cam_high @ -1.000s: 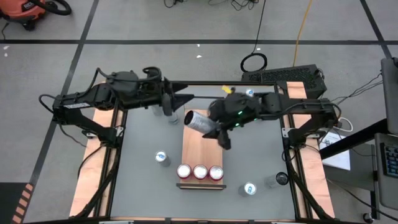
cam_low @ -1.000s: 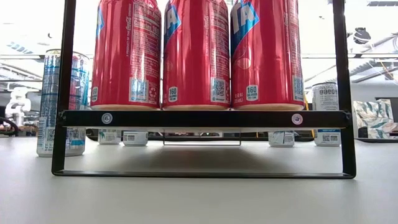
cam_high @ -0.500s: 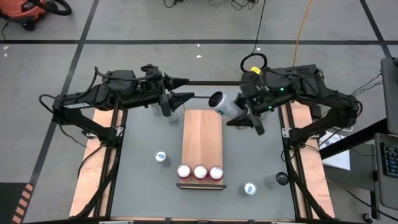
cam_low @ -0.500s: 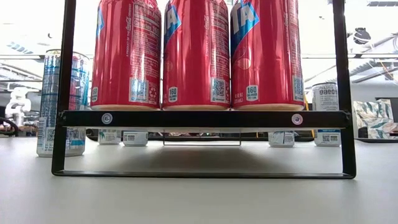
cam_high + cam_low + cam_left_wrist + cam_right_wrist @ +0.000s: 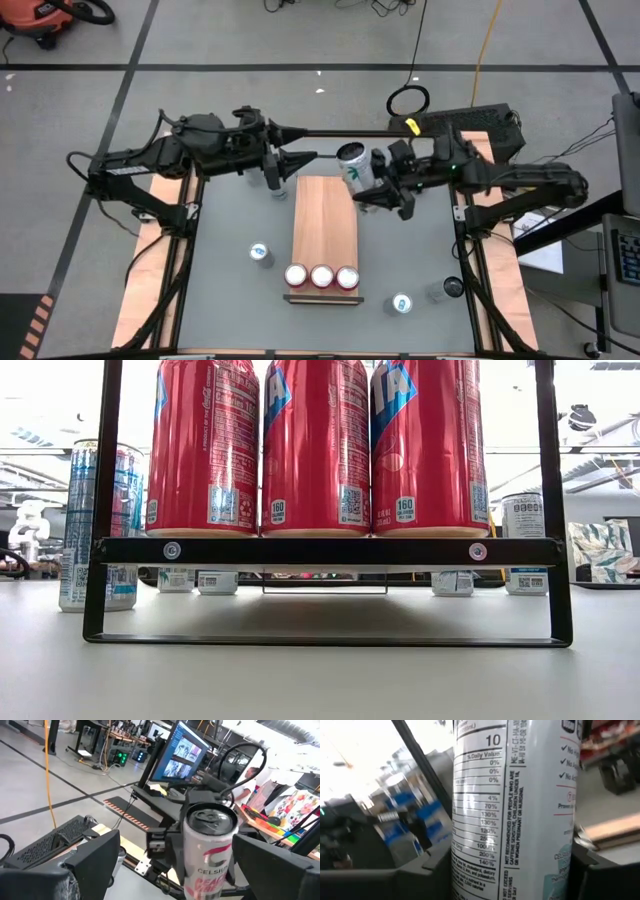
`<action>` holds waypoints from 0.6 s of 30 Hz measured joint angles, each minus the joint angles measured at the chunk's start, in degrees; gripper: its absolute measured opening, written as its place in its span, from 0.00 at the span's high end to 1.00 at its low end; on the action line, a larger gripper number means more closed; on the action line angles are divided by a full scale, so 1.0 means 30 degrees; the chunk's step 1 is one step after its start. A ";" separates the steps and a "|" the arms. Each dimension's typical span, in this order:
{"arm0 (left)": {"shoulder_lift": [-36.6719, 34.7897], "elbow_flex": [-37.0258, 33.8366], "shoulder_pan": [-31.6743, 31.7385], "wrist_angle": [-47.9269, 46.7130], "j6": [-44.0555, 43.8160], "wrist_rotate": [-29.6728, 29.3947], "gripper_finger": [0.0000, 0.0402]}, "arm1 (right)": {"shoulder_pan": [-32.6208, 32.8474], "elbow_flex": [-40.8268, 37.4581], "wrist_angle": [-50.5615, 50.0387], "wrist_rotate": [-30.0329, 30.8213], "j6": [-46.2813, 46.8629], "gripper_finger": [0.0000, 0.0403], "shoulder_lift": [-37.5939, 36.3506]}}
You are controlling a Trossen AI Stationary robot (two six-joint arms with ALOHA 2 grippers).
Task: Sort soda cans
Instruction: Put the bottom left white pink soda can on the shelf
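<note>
Low view only: three red cans (image 5: 316,445), no gripper.

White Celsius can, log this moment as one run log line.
right gripper: shut on white Celsius can, above wooden board far end | left gripper: open, facing can | three red cans: at board's near end

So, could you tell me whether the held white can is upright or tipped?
Roughly upright: the white can shows its top from above, clamped in the right end effector.
</note>
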 joint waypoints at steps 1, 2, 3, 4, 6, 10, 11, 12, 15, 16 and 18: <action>0.0064 0.0000 0.0000 -0.0070 -0.0007 0.0000 0.03 | 0.0000 -0.0594 0.1292 0.0235 0.0349 0.46 0.0068; 0.0179 0.0000 0.0000 -0.0086 -0.0049 0.0000 0.03 | 0.0000 -0.1118 0.2643 0.0475 0.0676 0.46 0.0174; 0.0304 0.0000 -0.0023 -0.0082 -0.0114 0.0002 0.03 | 0.0000 -0.1598 0.3878 0.0634 0.1005 0.46 0.0282; 0.0425 0.0000 -0.0105 -0.0090 -0.0143 0.0007 0.03 | 0.0000 -0.1951 0.4745 0.0857 0.1290 0.45 0.0361; 0.0555 0.0000 -0.0309 -0.0259 -0.0148 -0.0039 0.03 | -0.0001 -0.2321 0.6200 0.0939 0.1436 0.45 0.0640; 0.1056 0.0001 -0.0672 -0.0313 -0.0160 -0.0196 0.03 | -0.0044 -0.2364 0.7691 0.0984 0.0860 0.45 0.0931; 0.1209 0.0000 -0.0753 -0.0352 -0.0160 -0.0240 0.03 | -0.0044 -0.2364 0.7984 0.1058 0.0561 0.45 0.0987; 0.1379 0.0000 -0.0810 -0.0309 -0.0162 -0.0298 0.03 | -0.0044 -0.2364 0.8166 0.1337 0.0236 0.45 0.1013; 0.1707 0.0000 -0.0925 -0.0431 -0.0160 -0.0444 0.03 | -0.0178 -0.2364 0.8538 0.1952 -0.0704 0.45 0.1061; 0.1847 0.0000 -0.0953 -0.0414 -0.0145 -0.0452 0.03 | -0.0264 -0.2364 0.8679 0.1964 -0.0994 0.45 0.1068; 0.2035 0.0000 -0.1059 -0.0415 -0.0037 -0.0435 0.03 | -0.0495 -0.2364 0.8903 0.2035 -0.1433 0.45 0.1060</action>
